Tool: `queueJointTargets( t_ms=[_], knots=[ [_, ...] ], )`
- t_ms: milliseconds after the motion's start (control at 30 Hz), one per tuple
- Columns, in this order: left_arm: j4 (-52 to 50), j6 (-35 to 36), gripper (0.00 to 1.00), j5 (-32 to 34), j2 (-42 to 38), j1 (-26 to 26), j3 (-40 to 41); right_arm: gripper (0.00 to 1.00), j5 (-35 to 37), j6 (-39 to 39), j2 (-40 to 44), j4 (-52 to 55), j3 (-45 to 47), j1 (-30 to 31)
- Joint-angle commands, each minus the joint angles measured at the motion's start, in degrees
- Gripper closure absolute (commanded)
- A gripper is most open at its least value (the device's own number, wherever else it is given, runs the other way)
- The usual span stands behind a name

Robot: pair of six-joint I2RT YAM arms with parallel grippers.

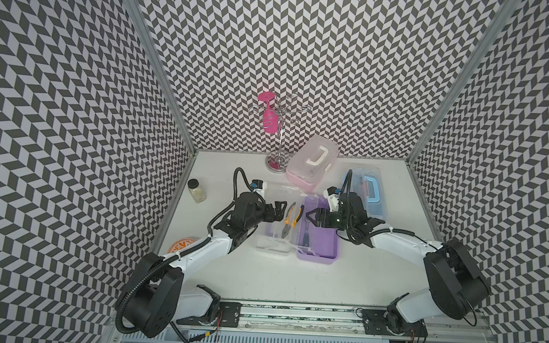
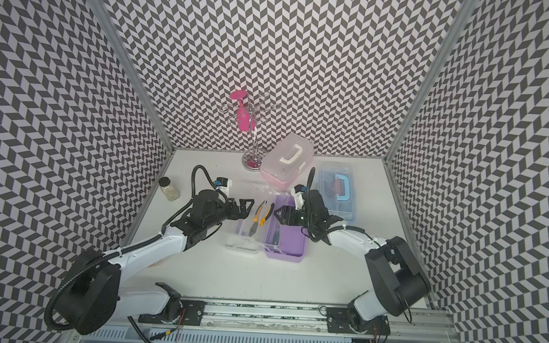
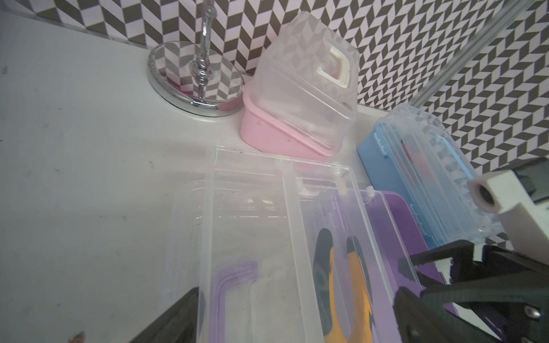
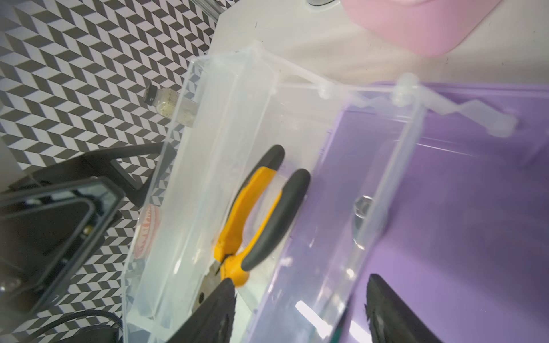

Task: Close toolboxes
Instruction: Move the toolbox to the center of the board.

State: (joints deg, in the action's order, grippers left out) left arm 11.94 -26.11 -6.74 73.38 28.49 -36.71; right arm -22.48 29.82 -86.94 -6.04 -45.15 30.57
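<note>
The purple rectangular plastic toolbox base (image 1: 319, 242) sits mid-table, its long axis running from the near edge toward the far edge. Its clear lid (image 1: 272, 243) is laid back flat on the side toward the table's left edge. A clear inner tray (image 4: 237, 184) stands raised between the two, holding yellow-handled pliers (image 1: 291, 220).

My left gripper (image 1: 281, 209) is open and just beside the lid's far end, so it is the nearer one for the lift. The lid has to swing from there toward the table's right edge, over the base. My right gripper (image 1: 309, 216), jaws apart, hangs above the base facing the tray, right in that path by my reckoning.

The pink toolbox (image 1: 312, 163) by the far edge and the light blue toolbox (image 1: 367, 191) toward the far right corner both look shut.
</note>
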Motion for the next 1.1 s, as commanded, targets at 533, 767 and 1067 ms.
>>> queueJointTargets(
  t_ms=[533, 767, 1067],
  knots=[
    [0.4, -0.1, 0.01, -0.7, 0.4, 1.4, -2.8, 0.00, 24.0, -5.0, 10.6, 17.1, 0.1, -2.2],
    [0.3, 0.3, 0.01, -0.6, 0.7, 1.4, -2.9, 0.01, 6.8, -4.6, 10.9, 9.6, 7.6, -7.2],
    [1.5, -0.3, 0.01, -2.4, 1.5, 1.6, -3.0, 0.01, -5.0, -2.2, 10.7, -0.1, 11.4, -7.5]
  ],
)
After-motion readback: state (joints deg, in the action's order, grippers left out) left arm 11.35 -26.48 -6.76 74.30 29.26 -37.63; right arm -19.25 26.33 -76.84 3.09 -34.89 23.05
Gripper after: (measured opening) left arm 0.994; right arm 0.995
